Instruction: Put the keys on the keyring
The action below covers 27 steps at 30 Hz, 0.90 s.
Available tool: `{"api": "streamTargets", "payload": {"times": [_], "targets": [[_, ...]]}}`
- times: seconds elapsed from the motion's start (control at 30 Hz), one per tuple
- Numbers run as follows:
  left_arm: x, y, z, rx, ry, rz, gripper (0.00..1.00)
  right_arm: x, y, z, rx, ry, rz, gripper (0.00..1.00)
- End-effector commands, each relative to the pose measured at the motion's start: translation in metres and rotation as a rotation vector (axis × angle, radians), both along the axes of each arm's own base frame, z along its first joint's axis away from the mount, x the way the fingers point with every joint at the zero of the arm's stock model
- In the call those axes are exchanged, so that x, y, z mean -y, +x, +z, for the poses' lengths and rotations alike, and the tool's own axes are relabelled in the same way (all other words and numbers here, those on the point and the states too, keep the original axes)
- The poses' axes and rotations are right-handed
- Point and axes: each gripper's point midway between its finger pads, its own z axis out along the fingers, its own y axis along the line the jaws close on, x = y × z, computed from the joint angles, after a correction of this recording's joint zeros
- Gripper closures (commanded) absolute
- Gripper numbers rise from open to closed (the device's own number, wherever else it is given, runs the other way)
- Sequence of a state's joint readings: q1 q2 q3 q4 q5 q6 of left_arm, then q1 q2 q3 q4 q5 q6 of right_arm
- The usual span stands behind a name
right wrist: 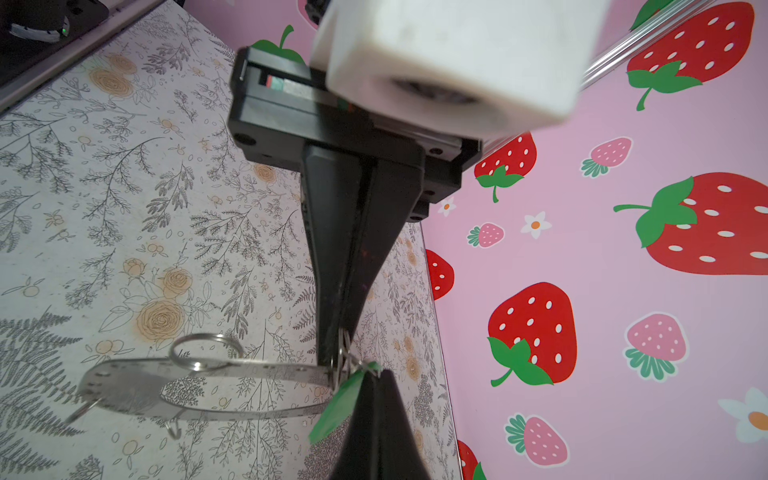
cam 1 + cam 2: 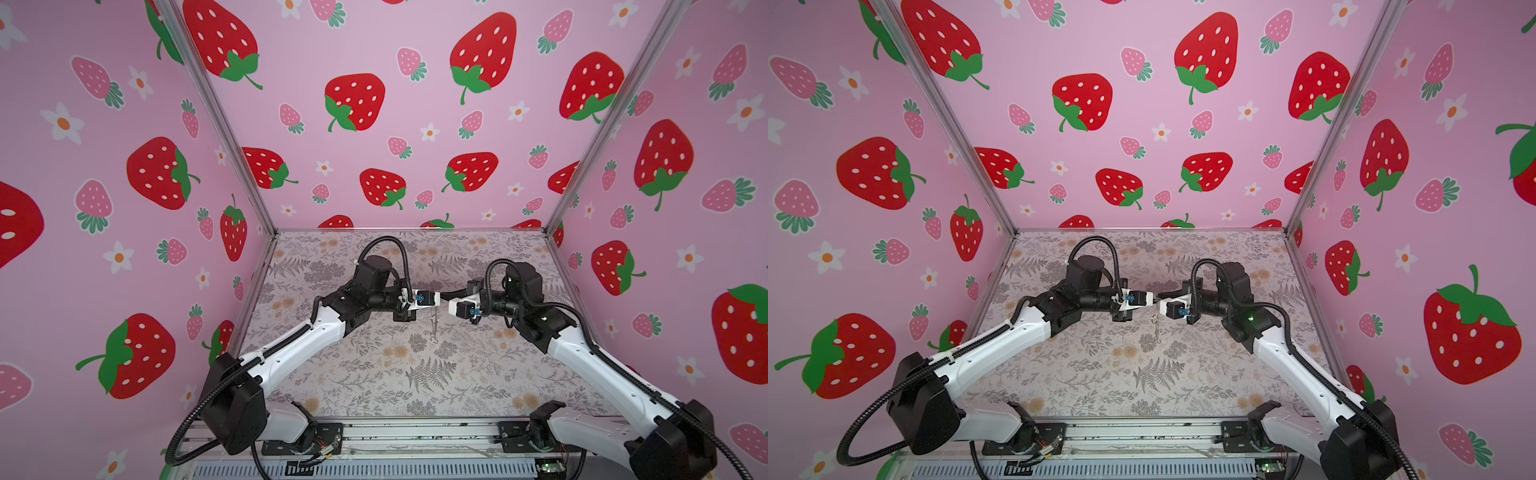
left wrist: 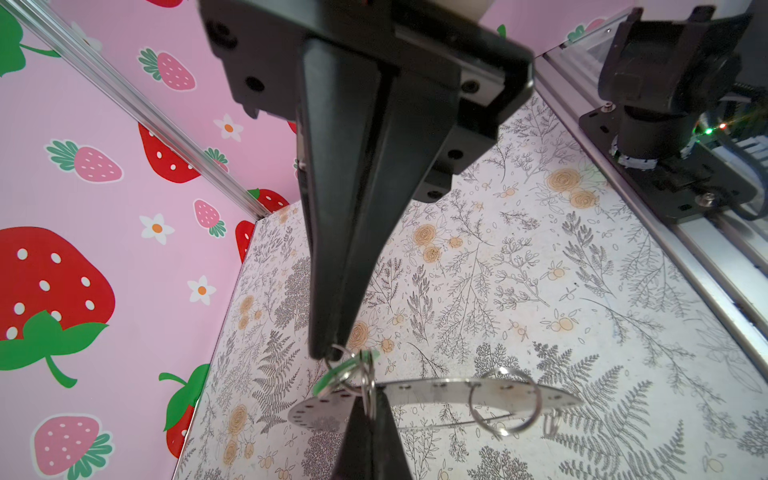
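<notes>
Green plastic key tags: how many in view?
1. The bright-green plastic tag sits beside the rim of the flat grey metal ring, between the tips of the left gripper and right gripper. No other shows; the fingers may hide some.

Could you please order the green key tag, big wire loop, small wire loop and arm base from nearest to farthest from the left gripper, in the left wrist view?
1. green key tag, right at the left gripper.
2. big wire loop, partway along the keyring.
3. small wire loop, at the keyring's far end.
4. arm base, by the rail.
</notes>
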<state>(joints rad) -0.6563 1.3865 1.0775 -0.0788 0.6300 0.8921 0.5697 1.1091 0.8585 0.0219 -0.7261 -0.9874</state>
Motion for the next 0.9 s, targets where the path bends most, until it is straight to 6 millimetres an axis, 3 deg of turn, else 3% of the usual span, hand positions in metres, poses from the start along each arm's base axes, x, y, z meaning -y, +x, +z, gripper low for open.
{"api": "streamTargets", "payload": {"times": [0.0, 0.37, 0.87], "targets": [[0.002, -0.014, 0.023, 0.035, -0.051, -0.065, 1.0, 0.003, -0.008, 0.006, 0.009, 0.023, 0.008, 1.0], [0.002, -0.025, 0.027, 0.0, -0.068, -0.108, 1.0, 0.002, -0.01, 0.016, 0.0, 0.051, 0.014, 1.0], [0.005, -0.015, 0.02, -0.018, -0.043, -0.085, 1.0, -0.001, -0.011, 0.02, -0.004, 0.05, 0.039, 1.0]]}}
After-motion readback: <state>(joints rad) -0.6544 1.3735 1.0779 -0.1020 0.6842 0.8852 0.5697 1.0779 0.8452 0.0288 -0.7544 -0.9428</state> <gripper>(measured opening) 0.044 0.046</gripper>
